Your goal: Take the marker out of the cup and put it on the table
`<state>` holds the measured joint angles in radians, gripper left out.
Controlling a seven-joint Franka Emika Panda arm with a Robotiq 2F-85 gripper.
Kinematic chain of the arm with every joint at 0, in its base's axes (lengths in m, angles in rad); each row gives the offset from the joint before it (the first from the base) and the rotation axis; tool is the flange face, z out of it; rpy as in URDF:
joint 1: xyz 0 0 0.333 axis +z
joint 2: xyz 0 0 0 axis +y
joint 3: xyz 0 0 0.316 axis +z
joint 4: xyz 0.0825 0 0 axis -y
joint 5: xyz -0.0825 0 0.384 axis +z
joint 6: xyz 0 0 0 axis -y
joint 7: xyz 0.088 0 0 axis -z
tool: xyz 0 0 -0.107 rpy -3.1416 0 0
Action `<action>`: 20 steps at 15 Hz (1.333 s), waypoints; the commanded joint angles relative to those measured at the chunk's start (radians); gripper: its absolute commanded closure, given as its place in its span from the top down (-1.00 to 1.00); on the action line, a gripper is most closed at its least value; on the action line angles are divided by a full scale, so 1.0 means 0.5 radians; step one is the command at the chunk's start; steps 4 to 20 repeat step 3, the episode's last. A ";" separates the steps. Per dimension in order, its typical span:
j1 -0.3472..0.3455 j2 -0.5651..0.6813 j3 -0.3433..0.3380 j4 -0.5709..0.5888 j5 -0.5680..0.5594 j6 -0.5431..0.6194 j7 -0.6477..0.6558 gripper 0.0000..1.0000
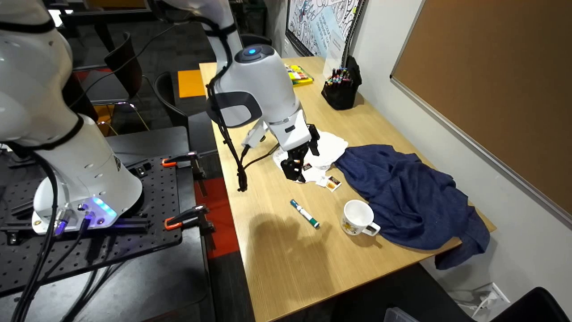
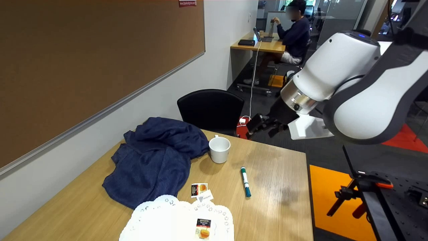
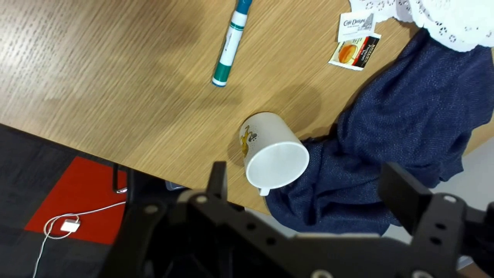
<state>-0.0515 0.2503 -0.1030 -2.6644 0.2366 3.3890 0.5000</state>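
Note:
The marker (image 1: 304, 214) is white with a green band and a blue-green cap. It lies flat on the pale wood table (image 1: 277, 277), beside the cup, in both exterior views (image 2: 245, 181) and in the wrist view (image 3: 230, 44). The white cup (image 1: 357, 218) stands upright near the table's end, its handle toward the edge. Its inside looks plain white and empty in the wrist view (image 3: 276, 164); it also shows in an exterior view (image 2: 219, 149). My gripper (image 3: 303, 173) is open and empty, held above the table, apart from marker and cup. It shows in both exterior views (image 1: 307, 162) (image 2: 260, 130).
A crumpled navy cloth (image 1: 411, 197) lies right beside the cup and hangs over the table edge. White paper doilies (image 2: 180, 221) and small sachets (image 1: 333, 183) lie nearby. A black pen case (image 1: 340, 91) and a yellow box (image 1: 299, 75) stand farther along, by the wall.

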 commanded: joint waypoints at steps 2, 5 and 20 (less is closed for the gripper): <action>-0.024 -0.003 0.048 0.004 0.092 -0.005 -0.075 1.00; -0.024 -0.003 0.049 0.004 0.092 -0.005 -0.075 1.00; -0.024 -0.003 0.049 0.004 0.092 -0.005 -0.075 1.00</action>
